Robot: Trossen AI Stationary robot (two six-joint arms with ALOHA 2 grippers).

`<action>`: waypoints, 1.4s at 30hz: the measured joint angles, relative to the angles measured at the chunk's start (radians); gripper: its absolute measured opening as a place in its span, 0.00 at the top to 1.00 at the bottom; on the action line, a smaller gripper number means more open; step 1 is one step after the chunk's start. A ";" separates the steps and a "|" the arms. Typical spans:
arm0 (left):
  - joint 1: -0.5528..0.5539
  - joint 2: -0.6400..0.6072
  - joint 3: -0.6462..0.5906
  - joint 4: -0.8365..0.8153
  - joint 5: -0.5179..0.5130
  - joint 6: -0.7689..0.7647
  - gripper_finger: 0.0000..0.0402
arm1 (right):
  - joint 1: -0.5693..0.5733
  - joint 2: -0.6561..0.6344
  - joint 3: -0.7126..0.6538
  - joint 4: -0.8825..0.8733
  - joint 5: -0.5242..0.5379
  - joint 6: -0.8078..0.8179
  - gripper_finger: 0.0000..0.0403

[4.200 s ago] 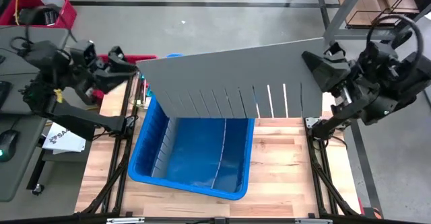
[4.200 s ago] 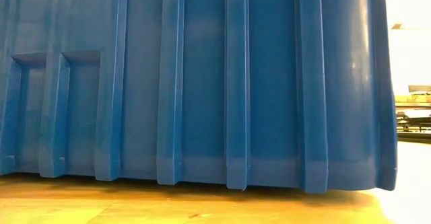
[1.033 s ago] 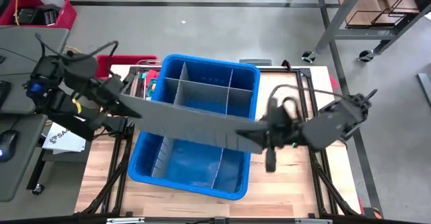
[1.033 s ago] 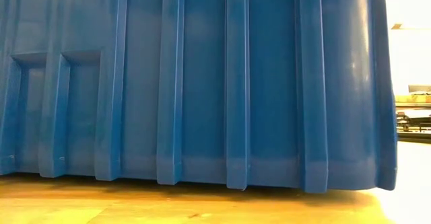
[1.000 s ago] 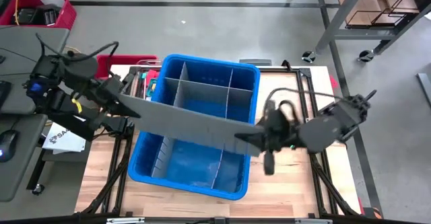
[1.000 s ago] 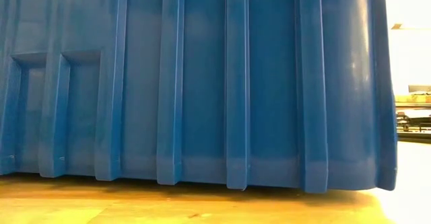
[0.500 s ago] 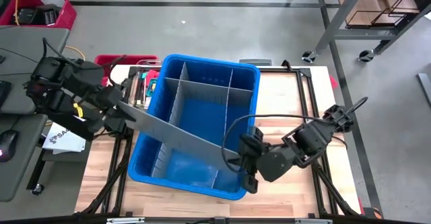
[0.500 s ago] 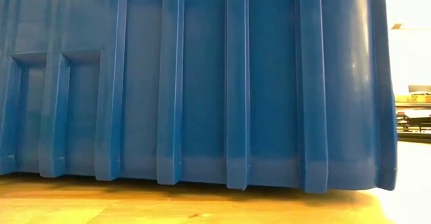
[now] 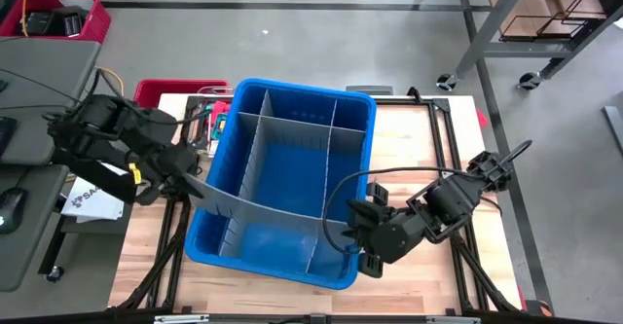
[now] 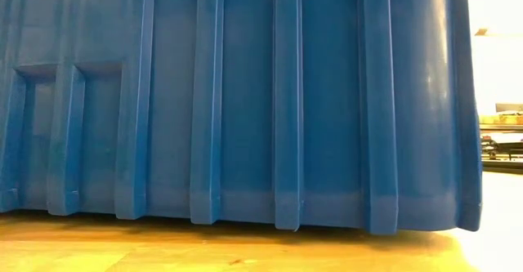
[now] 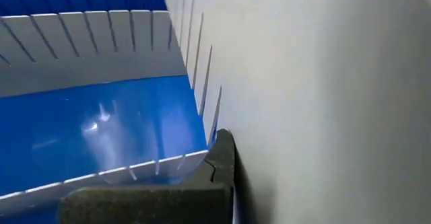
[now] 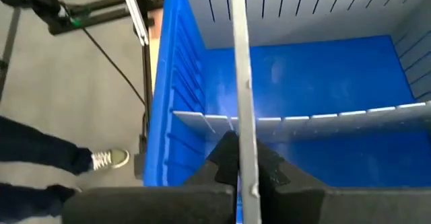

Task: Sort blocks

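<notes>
A large blue bin (image 9: 210,234) stands mid-table and fills the low view (image 10: 245,100). Fixed grey dividers (image 9: 292,129) split its far half. A long grey slotted divider panel (image 9: 268,208) slants across the bin's near half, carried at both ends. My left gripper (image 9: 192,181) is shut on its left end at the bin's left rim. My right gripper (image 9: 348,232) is shut on its right end by the bin's right wall. Small green and pink pieces (image 9: 216,122) lie left of the bin; I cannot tell whether they are the blocks. My left gripper holds the panel's left end (image 11: 269,150), slanting down from the table's left. One finger (image 11: 222,160) lies against the panel's face; the panel hides the other. The panel stands on edge; what its lower edge rests on stays hidden. My right gripper pinches the panel's right end (image 12: 246,158) between its two fingers (image 12: 225,158), slanting down from the table's right. The panel shows edge-on between them, standing upright and running away into the bin.
A red crate (image 9: 175,90) stands beyond the table's far left corner, and a desk (image 9: 39,81) lies to the left. Bare wooden tabletop (image 9: 419,149) lies right of the bin. A person's leg and shoe (image 12: 101,160) show on the floor outside the bin.
Both grippers have come down and toward the table's near edge with the panel. The panel, held above the bin with its face showing, has turned up on edge and sunk into the bin's near half. The right gripper has tipped further downward.
</notes>
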 joint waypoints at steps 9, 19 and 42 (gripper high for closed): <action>-0.104 -0.001 -0.079 0.076 -0.038 -0.098 1.00 | -0.032 -0.022 0.000 -0.069 -0.029 -0.027 1.00; -0.170 -0.031 -0.156 0.072 -0.239 -0.298 1.00 | -0.072 -0.036 -0.002 -0.061 -0.108 -0.033 1.00; -0.430 -0.118 -0.318 0.138 -0.551 -0.590 1.00 | -0.067 -0.060 -0.001 -0.027 -0.103 0.043 1.00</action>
